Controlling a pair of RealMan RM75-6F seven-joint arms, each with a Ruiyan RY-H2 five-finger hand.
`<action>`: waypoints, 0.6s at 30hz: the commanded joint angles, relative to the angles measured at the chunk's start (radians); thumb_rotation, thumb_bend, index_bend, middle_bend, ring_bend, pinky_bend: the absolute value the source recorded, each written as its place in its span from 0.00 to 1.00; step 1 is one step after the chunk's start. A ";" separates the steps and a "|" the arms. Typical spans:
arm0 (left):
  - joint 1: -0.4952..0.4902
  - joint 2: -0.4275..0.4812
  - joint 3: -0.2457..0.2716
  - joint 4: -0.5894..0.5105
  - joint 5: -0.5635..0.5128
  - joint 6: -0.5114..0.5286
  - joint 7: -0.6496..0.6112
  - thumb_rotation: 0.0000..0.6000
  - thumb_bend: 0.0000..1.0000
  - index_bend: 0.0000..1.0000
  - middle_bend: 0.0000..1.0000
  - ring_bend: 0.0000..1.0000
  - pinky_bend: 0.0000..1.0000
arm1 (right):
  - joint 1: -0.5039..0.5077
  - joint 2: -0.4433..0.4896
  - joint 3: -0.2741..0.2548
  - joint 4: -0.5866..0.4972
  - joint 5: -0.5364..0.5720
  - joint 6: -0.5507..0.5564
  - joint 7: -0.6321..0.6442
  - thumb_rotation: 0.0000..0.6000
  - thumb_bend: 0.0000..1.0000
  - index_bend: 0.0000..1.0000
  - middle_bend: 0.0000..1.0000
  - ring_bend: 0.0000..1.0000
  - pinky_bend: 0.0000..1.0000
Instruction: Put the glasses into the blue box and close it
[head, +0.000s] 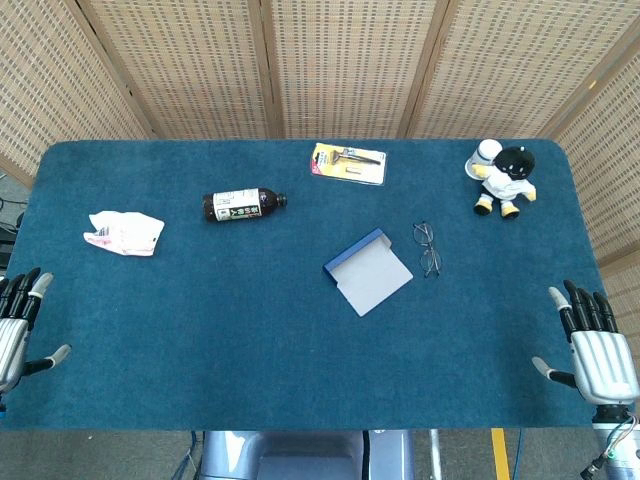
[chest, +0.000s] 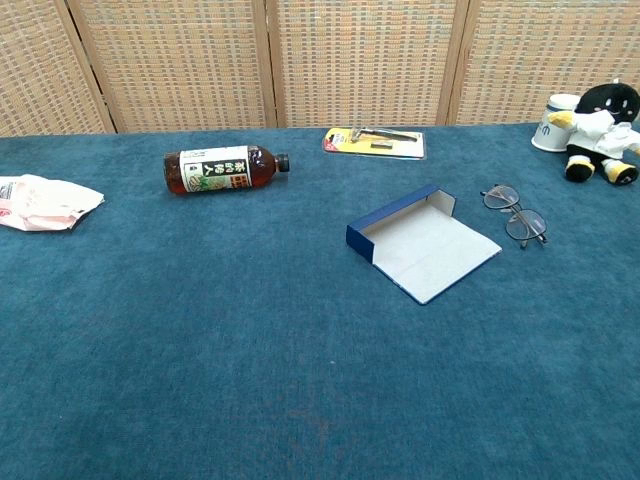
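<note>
Only head view shows left hand (head: 20, 325), right hand (head: 598, 350).

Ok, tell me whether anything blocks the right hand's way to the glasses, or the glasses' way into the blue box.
Nothing visible does. Bare table lies between the right hand and the glasses, and the open blue box sits right beside them.

The left hand (head: 18, 325) is cut by the head view's edge; the bottle (chest: 225, 168) label's print is too small to read.
</note>
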 joint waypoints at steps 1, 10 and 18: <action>-0.003 -0.004 -0.001 0.004 -0.005 -0.006 0.006 1.00 0.00 0.00 0.00 0.00 0.00 | 0.003 0.001 -0.003 0.000 0.000 -0.009 0.001 1.00 0.00 0.00 0.00 0.00 0.00; -0.008 -0.005 -0.007 0.004 -0.011 -0.012 0.006 1.00 0.00 0.00 0.00 0.00 0.00 | 0.041 0.011 0.003 0.013 -0.018 -0.056 0.071 1.00 0.00 0.00 0.00 0.00 0.00; -0.027 -0.006 -0.030 0.012 -0.051 -0.044 -0.003 1.00 0.00 0.00 0.00 0.00 0.00 | 0.249 0.006 0.074 0.118 -0.076 -0.261 0.230 1.00 0.61 0.15 0.00 0.00 0.00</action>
